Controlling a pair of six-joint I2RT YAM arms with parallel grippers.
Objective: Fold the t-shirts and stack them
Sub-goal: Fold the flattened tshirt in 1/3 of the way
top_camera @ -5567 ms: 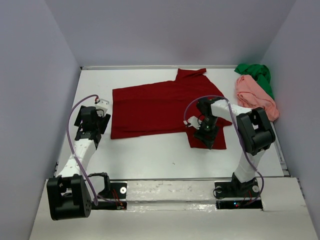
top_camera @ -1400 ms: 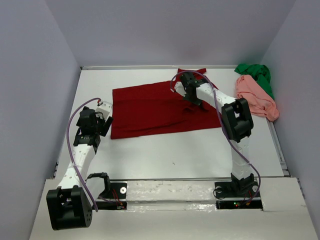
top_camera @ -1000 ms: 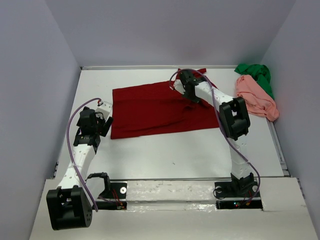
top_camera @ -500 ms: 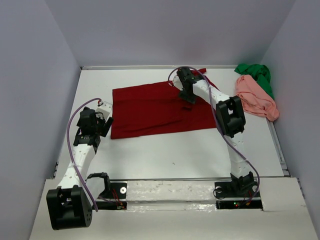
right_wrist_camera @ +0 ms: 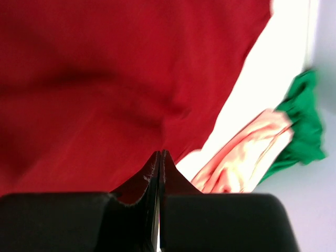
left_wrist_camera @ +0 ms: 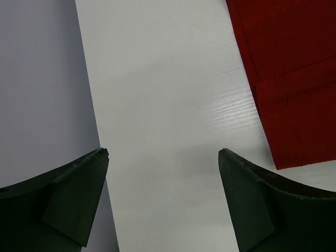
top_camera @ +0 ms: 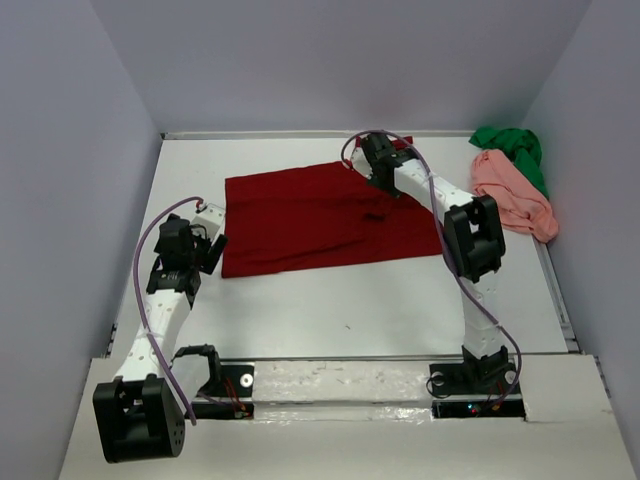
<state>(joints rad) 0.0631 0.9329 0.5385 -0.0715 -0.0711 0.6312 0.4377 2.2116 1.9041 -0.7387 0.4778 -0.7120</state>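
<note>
The dark red t-shirt [top_camera: 310, 215] lies spread flat across the middle of the table, its right side folded inward. My right gripper [top_camera: 380, 175] hovers over the shirt's upper right part near the collar. In the right wrist view its jaws [right_wrist_camera: 159, 153] are pressed together, with no cloth showing between the tips and the red cloth [right_wrist_camera: 105, 79] blurred below. The salmon pink t-shirt [top_camera: 510, 195] and the bright green t-shirt [top_camera: 515, 150] lie crumpled at the back right. My left gripper [top_camera: 200, 235] stands open over bare table [left_wrist_camera: 163, 152], just left of the red shirt's lower left corner [left_wrist_camera: 294, 79].
The white table [top_camera: 350, 300] is boxed in by grey walls on the left, back and right. The pink shirt [right_wrist_camera: 247, 157] and green shirt [right_wrist_camera: 304, 126] show beyond the red shirt's edge in the right wrist view. The left wall runs close beside my left gripper.
My right gripper carried the shirt's lower right part up and inward, opened briefly, then shut again and shifted slightly toward the collar. The left arm has stayed still.
</note>
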